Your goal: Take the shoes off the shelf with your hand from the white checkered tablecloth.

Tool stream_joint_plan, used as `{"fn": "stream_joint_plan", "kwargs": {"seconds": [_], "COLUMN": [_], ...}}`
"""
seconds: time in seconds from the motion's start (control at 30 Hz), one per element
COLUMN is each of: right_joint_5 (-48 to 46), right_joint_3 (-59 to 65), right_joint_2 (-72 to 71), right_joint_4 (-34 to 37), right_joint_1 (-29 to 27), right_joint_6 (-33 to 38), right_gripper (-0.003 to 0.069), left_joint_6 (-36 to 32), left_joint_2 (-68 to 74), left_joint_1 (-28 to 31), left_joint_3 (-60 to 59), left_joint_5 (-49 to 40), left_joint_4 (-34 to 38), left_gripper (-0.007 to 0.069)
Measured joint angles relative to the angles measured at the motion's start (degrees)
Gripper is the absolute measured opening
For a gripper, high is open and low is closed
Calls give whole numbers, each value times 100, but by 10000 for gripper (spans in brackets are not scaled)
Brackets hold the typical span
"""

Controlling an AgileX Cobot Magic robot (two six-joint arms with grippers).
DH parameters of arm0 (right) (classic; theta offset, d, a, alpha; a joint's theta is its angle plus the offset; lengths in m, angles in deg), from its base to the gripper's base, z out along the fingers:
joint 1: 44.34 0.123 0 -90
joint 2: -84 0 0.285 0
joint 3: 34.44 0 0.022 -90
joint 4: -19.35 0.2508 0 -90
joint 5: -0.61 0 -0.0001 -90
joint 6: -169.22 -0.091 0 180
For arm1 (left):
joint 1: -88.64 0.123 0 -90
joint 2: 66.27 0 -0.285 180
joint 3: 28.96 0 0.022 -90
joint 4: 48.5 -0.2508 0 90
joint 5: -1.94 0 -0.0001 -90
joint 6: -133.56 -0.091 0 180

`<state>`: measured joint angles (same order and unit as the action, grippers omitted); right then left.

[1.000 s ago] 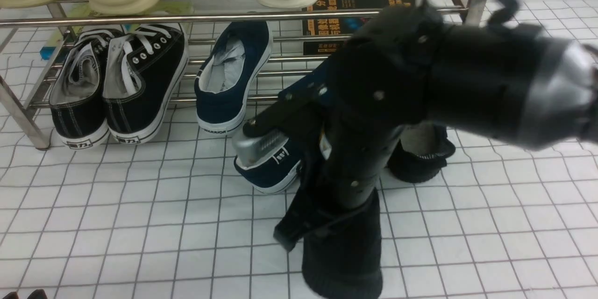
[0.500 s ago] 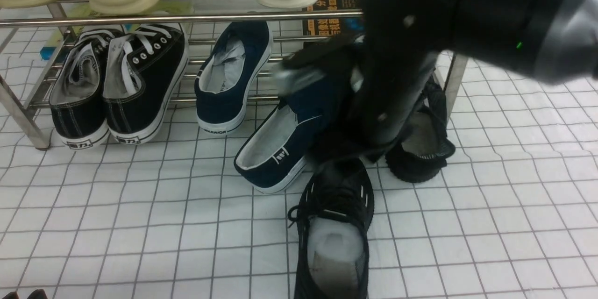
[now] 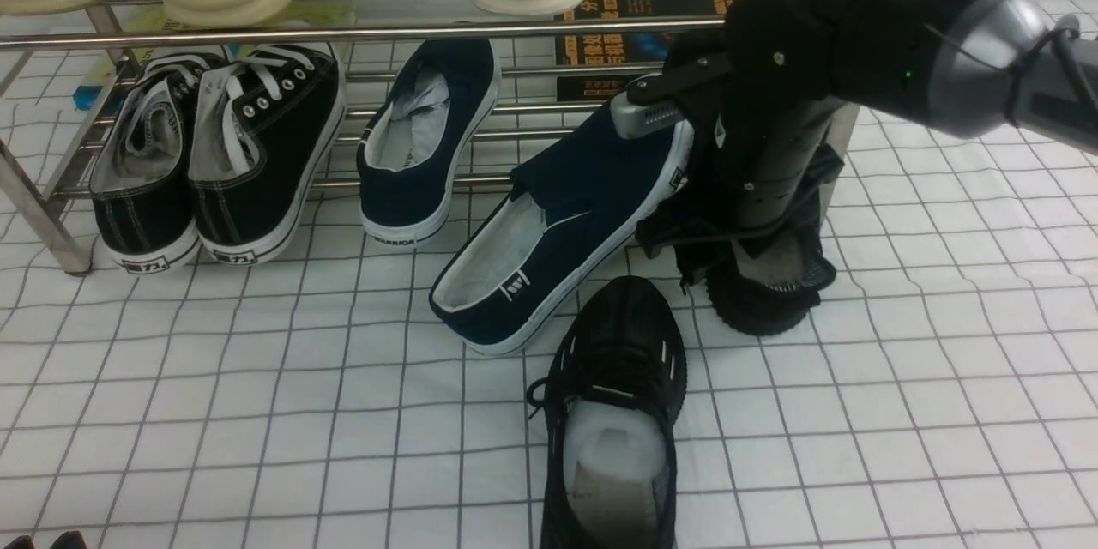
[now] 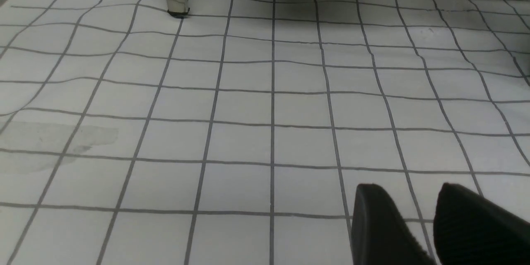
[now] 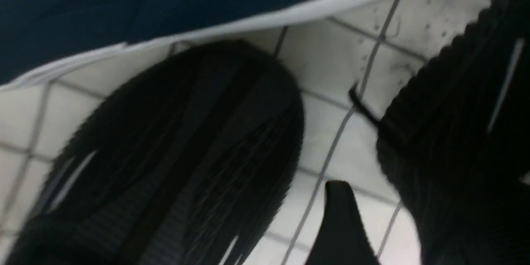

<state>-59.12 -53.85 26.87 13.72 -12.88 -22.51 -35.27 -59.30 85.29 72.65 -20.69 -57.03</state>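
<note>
1. The white checkered tablecloth (image 3: 257,412) covers the bench. The shelf (image 3: 343,33) stands along the far edge, and its steel bars run from the left side to the right.
2. The nearer black shoe (image 3: 613,412) is off the shelf. It lies flat on the cloth close to the near edge, about midway between the left and right edges. Its toe points to the far edge and white paper shows in its opening. Nothing touches it.
3. The farther black shoe (image 3: 768,283) sits toward the far right corner, at the foot of the shelf beside its right leg, with its heel toward the near edge. The arm hides most of its upper.
4. The right arm (image 3: 866,26) reaches in from the right edge and bends down directly over that farther shoe.
5. In the right wrist view, one of the right fingers (image 5: 343,223) shows over the strip of cloth between the two black shoes, with bare cloth on either side of it. The fingers are spread and grip nothing.
6. The left fingers (image 4: 385,223) sit low over bare cloth by the near left corner. They are part open with a clear strip of cloth between the tips, and they hold nothing.
7. One navy slip-on (image 3: 558,249) leans off the shelf, heel on the cloth, just beside both black shoes. The other navy shoe (image 3: 429,146) and the black canvas sneakers (image 3: 214,163) rest on the lowest tier.
</note>
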Motion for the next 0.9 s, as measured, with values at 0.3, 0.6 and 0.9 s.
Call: {"fn": "stream_joint_plan", "kwargs": {"seconds": [0.3,0.6,0.9], "right_joint_5": [31,-1075,-1286], "right_joint_3": [7,20,116], "right_joint_2": [143,-951,-1677], "right_joint_4": [-221,-133,233], "right_joint_1": [-4,-31,-31], "right_joint_6": [-19,106,127], "right_gripper": [70,4,4], "left_joint_6": [0,0,0], "left_joint_2": [0,0,0], "left_joint_1": [0,0,0], "left_joint_3": [0,0,0], "left_joint_5": [0,0,0], "left_joint_4": [0,0,-2], "left_gripper": [241,241,241]}}
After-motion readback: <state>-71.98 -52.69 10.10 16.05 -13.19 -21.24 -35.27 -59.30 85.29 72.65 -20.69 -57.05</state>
